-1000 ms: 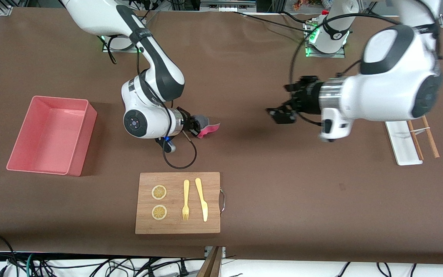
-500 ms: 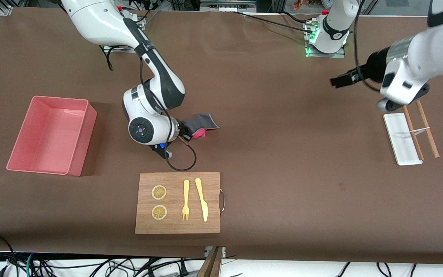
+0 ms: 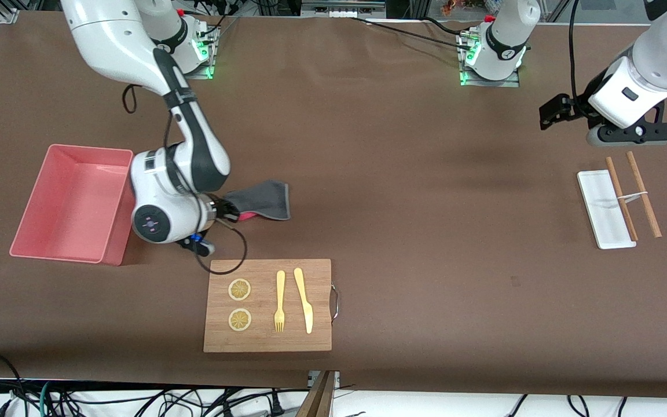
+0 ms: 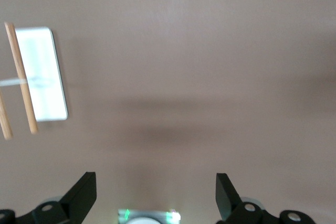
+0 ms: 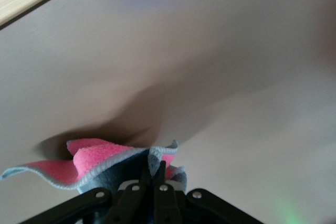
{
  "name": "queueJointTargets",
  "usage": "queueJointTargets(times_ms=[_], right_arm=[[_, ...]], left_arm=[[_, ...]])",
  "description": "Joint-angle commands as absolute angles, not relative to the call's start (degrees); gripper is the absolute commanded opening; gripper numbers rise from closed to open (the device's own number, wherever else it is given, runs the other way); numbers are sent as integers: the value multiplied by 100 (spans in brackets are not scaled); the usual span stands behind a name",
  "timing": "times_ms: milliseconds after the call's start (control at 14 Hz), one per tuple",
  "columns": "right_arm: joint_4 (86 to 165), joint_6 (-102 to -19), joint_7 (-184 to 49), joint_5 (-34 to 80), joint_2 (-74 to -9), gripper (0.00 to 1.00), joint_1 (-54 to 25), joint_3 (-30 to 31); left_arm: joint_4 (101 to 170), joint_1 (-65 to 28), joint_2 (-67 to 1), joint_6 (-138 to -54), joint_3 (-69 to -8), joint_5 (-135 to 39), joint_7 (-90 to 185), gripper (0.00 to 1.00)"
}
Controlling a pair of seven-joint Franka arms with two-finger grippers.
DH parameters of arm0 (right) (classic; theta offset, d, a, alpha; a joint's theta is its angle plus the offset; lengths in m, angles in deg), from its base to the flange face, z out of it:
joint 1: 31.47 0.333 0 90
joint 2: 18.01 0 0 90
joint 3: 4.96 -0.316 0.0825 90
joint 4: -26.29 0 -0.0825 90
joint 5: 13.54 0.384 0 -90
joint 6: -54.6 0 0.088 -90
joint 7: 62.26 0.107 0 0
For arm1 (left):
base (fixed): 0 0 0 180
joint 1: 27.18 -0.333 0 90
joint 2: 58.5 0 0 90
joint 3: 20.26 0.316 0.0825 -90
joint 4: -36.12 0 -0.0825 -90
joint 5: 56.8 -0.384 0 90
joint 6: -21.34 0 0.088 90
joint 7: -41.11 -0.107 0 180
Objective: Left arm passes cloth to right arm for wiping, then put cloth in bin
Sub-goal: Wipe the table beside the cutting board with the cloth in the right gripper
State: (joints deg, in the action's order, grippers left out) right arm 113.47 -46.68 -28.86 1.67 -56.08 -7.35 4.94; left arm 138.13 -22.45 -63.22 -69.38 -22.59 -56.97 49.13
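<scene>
Cloth (image 3: pixel 261 200) is hanging from the right gripper (image 3: pixel 224 209), dark grey face up with a strip of bright pink showing at its lower edge, and it is lying low over the brown table (image 3: pixel 403 231) between the bin (image 3: pixel 50 252) and the middle of the table, farther from the front camera than the wooden board (image 3: pixel 322 336). Going from the right arm's end toward the left arm's end, the salmon-pink bin is sitting open with nothing showing inside it, and the right arm (image 3: pixel 180 168) is reaching down just beside it, its fingers pinching shut on one edge of the cloth; in the right wrist view the closed black fingers (image 5: pixel 157 182) are clamping a bunched fold where pink and grey faces and the pale trim of the cloth (image 5: pixel 89 163) are showing. On the board two lemon slices (image 3: pixel 239 289), a yellow fork (image 3: pixel 279 301) and a yellow knife (image 3: pixel 304 301) are lying side by side. Toward the left arm's end, the left gripper (image 3: pixel 554 111) is hanging in the air over bare table, well apart from the cloth, with its jaws standing wide and holding nothing, as the left wrist view shows with the two fingertips (image 4: pixel 84 195) far apart. Near it a small white board (image 3: pixel 600 220) is lying with two wooden legs along one side.
</scene>
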Motion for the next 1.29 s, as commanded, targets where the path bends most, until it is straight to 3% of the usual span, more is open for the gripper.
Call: queueJointTargets(times_ms=[0,357,857,1214], right_arm=[[11383,-4455,-3858,52,-5572,0,-730,900],[11366,-4445,-4942,-384,-5572,0,-949,1148],[11375,-4761,-4347,-422,-5668,0,-484,1095],[11366,-5191,-3337,166,-5853,0,78,1095]], left_arm=[[13879,-2287,-6387,-7392,-2325,-6057,4603,100],[12982,-2278,-5798,-7340,-2281,-6040,4620,100],[12972,-2296,-5718,-7305,-2272,-5987,4612,100],[12963,-2568,-5692,-7138,-2264,-5900,4067,100]])
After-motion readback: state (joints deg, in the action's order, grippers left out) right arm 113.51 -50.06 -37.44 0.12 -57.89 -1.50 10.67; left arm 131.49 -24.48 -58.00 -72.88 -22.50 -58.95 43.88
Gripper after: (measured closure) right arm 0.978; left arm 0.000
